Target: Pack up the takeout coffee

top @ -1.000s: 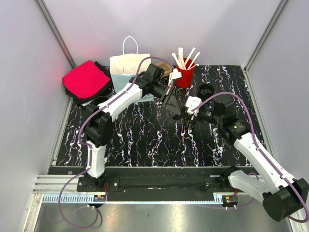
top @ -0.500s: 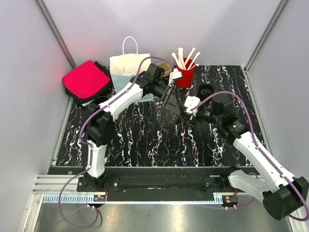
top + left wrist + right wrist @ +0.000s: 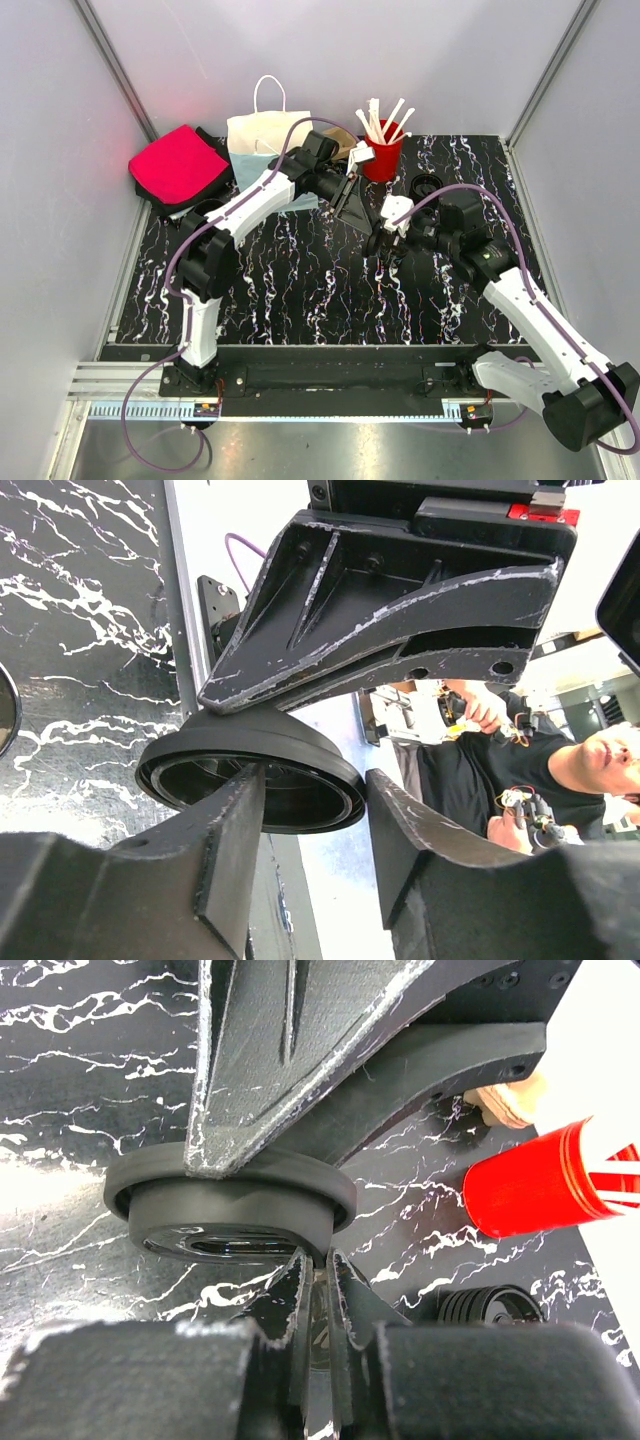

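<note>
Where the right gripper [image 3: 318,1260] bites: fingers pressed nearly together, pinching the rim of the lid [image 3: 230,1205].
Left gripper [image 3: 315,785]: spread, the lid's edge at the gap between its fingers.
Lid: black, round, between the two grippers over mid-table; the cup body cannot be made out.
Red cup [image 3: 382,160]: just behind the grippers, holding white stirrers [image 3: 385,115].
Ribbed black thing [image 3: 490,1305]: on the table [image 3: 300,280], near the red cup.
Bag [image 3: 262,140], red pouch [image 3: 178,165]: back left.
</note>
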`<action>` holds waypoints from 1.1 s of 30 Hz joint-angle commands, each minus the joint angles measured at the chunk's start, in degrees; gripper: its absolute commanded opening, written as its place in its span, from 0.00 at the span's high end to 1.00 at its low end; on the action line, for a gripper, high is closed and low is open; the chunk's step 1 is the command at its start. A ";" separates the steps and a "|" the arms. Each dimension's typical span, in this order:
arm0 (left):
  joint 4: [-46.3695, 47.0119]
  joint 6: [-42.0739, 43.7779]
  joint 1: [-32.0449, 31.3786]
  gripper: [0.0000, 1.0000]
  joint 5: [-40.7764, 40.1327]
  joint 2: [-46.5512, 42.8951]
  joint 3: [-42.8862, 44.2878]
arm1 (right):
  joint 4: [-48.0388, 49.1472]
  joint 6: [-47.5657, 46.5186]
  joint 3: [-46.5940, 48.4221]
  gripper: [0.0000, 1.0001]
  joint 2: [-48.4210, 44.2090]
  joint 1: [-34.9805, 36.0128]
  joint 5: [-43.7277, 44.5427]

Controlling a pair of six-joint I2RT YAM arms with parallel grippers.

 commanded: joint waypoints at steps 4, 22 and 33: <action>1.88 0.57 0.65 0.51 6.35 -0.31 1.21 | 0.03 -0.35 3.75 1.00 0.96 0.83 1.31; 53.35 -39.04 0.65 0.47 -4.19 -5.77 -17.24 | 3.55 0.97 2.87 1.00 2.36 3.02 11.69; 68.59 -49.88 0.82 0.70 -6.83 -5.67 -20.41 | 4.87 1.85 2.08 1.00 3.59 3.91 14.85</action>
